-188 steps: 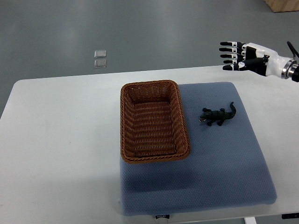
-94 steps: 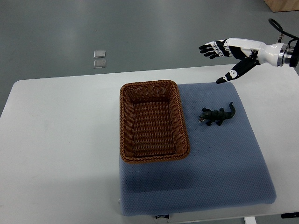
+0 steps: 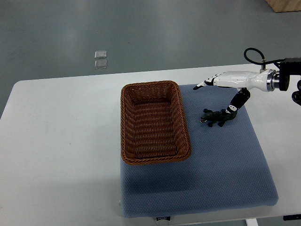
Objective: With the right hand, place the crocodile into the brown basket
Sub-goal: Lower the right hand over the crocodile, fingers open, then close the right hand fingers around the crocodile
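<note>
A small dark green toy crocodile lies on the blue mat, just right of the brown wicker basket, which holds nothing. My right hand reaches in from the right edge and hovers over the crocodile. Its fingers stretch out flat toward the basket, and the thumb points down at the crocodile's tail end. The hand is open and holds nothing. The left arm does not show.
The mat lies on a white table. Beyond the far edge, two small clear squares sit on the grey floor. A brown box corner shows at the top right.
My right hand has come down and to the left from above the table's far edge, now low over the crocodile with the thumb lowered toward it. Crocodile and basket have not moved.
</note>
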Robot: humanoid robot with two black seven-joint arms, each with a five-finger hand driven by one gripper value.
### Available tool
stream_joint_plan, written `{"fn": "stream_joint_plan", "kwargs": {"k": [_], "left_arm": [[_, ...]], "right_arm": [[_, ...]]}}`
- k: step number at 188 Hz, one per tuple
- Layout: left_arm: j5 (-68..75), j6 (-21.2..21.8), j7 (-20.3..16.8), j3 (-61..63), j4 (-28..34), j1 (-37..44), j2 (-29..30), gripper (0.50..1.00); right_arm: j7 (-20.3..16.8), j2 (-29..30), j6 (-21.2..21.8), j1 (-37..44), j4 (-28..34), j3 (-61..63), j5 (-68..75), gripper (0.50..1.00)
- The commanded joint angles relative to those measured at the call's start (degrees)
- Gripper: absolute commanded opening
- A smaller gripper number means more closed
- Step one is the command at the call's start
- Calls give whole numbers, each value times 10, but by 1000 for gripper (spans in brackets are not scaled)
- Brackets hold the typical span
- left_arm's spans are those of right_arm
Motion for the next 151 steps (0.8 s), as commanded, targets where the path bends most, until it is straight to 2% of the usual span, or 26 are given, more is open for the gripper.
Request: {"fn": "stream_joint_plan", "kwargs": {"k": [1, 28, 63, 113, 151], "left_arm": [[0, 0, 0, 0, 0, 0, 0, 1000], [0, 0, 0, 0, 0, 0, 0, 1000], [0, 0, 0, 0, 0, 0, 0, 1000], [0, 0, 0, 0, 0, 0, 0, 1000], [0, 0, 0, 0, 0, 0, 0, 1000]], "right_arm": [[0, -2, -66, 3, 1, -41, -35, 932], [0, -3, -145, 14, 0, -108, -52, 932], [0, -3, -190, 28, -4, -163, -56, 932], [0, 11, -219, 33, -31, -191, -71, 932], [0, 20, -222, 33, -43, -197, -75, 932]]}}
